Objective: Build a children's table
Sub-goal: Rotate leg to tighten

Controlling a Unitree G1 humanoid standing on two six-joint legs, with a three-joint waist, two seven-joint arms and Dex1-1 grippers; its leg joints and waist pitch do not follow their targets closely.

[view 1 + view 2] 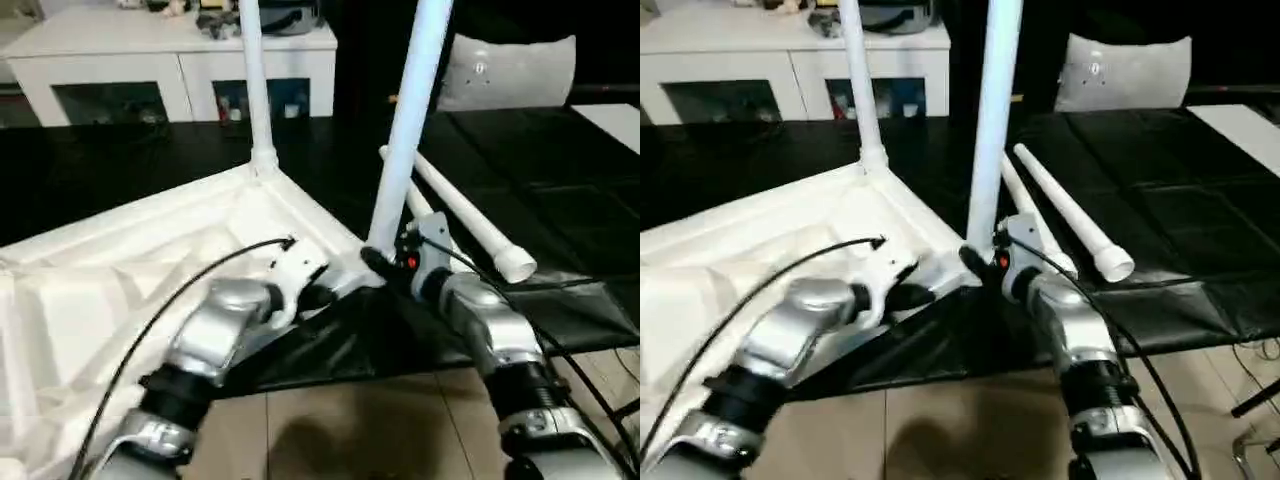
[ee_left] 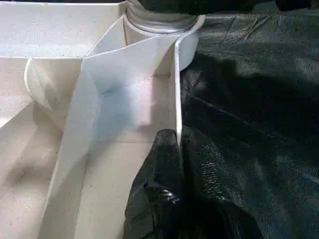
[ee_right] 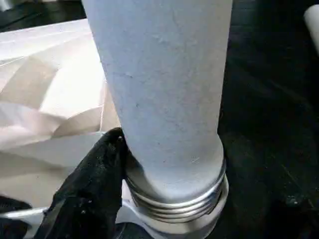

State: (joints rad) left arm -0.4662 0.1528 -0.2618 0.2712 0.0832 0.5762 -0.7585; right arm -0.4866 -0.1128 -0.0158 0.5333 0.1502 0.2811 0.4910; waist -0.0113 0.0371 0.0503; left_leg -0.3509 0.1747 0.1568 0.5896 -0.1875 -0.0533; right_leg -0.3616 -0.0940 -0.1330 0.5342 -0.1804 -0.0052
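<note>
The white tabletop (image 1: 130, 270) lies upside down, ribbed underside up, on a black mat. One leg (image 1: 255, 80) stands upright in its far corner socket. A second leg (image 1: 405, 140) stands at the near right corner, and my right gripper (image 1: 385, 262) is open at its base. In the right wrist view a black finger (image 3: 94, 184) presses beside that leg (image 3: 164, 89), whose threaded end shows above the socket. My left gripper (image 1: 335, 290) is shut on the tabletop's thin rim (image 2: 177, 99) close to that corner. Two loose legs (image 1: 470, 220) lie on the mat to the right.
A white glass-door cabinet (image 1: 170, 60) stands at the back, with a pale cushion (image 1: 510, 70) at the back right. The black mat (image 1: 540, 160) spreads to the right, and tiled floor (image 1: 350, 420) shows near my forearms. Cables run along both arms.
</note>
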